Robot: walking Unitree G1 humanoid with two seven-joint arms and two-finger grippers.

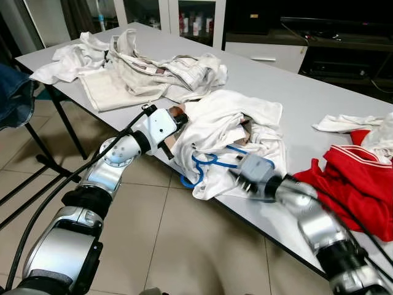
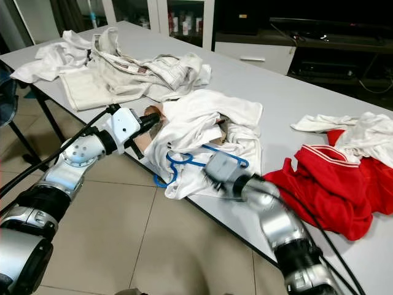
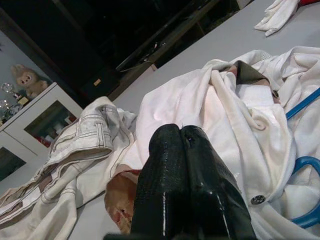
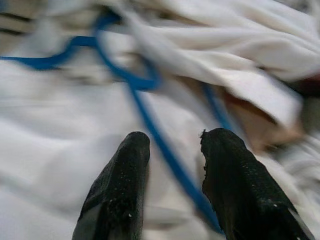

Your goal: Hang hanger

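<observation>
A blue wire hanger [image 1: 206, 166] lies tangled in a crumpled white shirt [image 1: 227, 117] at the front edge of the grey table [image 1: 307, 92]. Its hook hangs just over the edge. My right gripper [image 4: 172, 140] is open and low over the shirt, and a blue bar of the hanger [image 4: 150, 120] runs between its two fingers. This view is blurred. My left gripper [image 3: 180, 132] is shut with nothing seen between its fingers. It sits at the shirt's left side, next to a brownish cloth [image 3: 120, 200].
Cream trousers [image 1: 153, 74] and a white cloth [image 1: 67, 58] lie at the table's far left. A red garment [image 1: 356, 178] and another white cloth [image 1: 344, 123] lie to the right. A chair draped with denim [image 1: 12, 98] stands on the left. Tiled floor lies below the table edge.
</observation>
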